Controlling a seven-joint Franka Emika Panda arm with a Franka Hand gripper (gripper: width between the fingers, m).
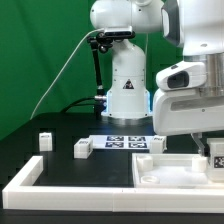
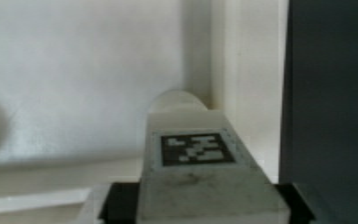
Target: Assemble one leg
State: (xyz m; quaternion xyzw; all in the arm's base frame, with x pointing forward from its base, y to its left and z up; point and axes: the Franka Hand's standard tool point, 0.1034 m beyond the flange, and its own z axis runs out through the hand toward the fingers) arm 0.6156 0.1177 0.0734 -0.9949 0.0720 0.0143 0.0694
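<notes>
In the wrist view my gripper point(image 2: 202, 205) is shut on the leg point(image 2: 195, 135), a white square post with a black-and-white tag facing the camera. Black finger pads point(image 2: 128, 202) press it from both sides. The leg's tip points at the large white panel point(image 2: 69, 70), close to its raised rim at a corner. In the exterior view the gripper point(image 1: 207, 143) hangs at the right over the panel point(image 1: 170, 168), and the leg point(image 1: 215, 153) shows partly at the frame edge.
Two loose white legs point(image 1: 44, 140) point(image 1: 82, 147) stand on the black table at the exterior view's left. The marker board point(image 1: 125, 142) lies in front of the robot base. A long white L-shaped bar point(image 1: 60, 190) runs along the front.
</notes>
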